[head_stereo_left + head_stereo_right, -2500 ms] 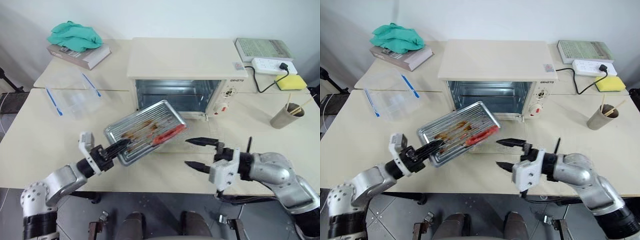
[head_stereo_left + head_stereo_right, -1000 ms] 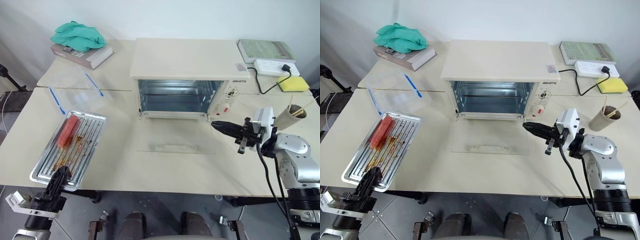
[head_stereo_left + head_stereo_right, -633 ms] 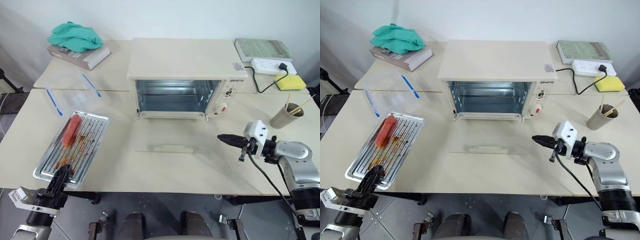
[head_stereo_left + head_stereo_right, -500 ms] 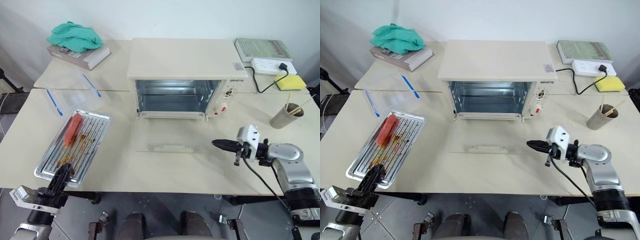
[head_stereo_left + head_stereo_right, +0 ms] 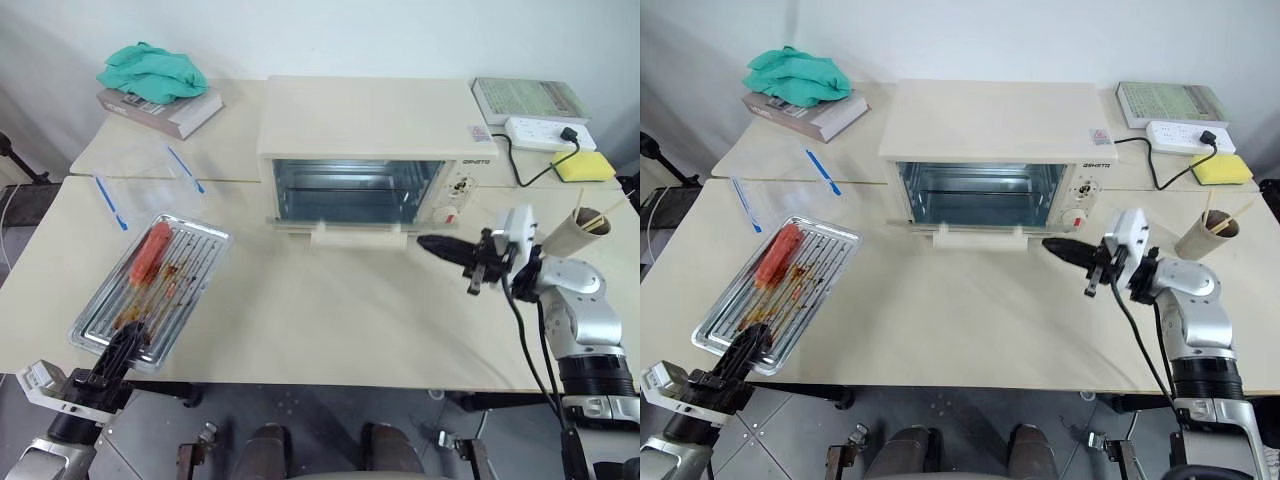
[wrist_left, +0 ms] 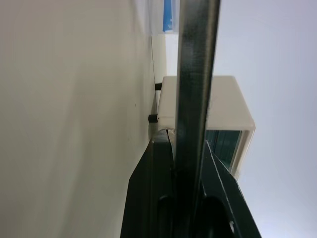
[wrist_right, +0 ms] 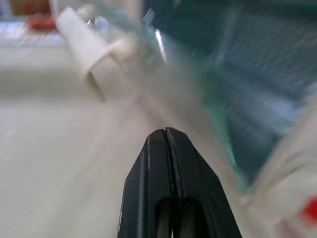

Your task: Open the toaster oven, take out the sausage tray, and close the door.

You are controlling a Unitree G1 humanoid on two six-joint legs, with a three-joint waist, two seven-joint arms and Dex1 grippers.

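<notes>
Last step in hand: closing the door. The toaster oven sits at the back middle of the desk, cavity empty apart from its wire rack. The glass door is swung most of the way up, cream bar handle sticking out front and low, so by my read it isn't latched yet. Right gripper has its jaws pressed together into one point, holding nothing, tip at the door's right edge just below the knob panel; right wrist view has the handle and tilted glass directly ahead, contact not clear. Next move, as I judge it: keep pushing that edge or the handle up and in until the frame seats flush, without sliding off onto the knobs. Sausage tray is out and held just above the desk's left front, one red sausage at its far end, brown grease over the ribs. Left gripper is at the tray's near edge, jaws pinching the rim; left wrist view shows the metal edge clamped between the black fingers. Tray overhangs close to the desk edge, so letting go needs care. Other containers: clear plastic box with blue clips behind the tray, looks empty; paper cup at right holds a couple of wooden sticks.
</notes>
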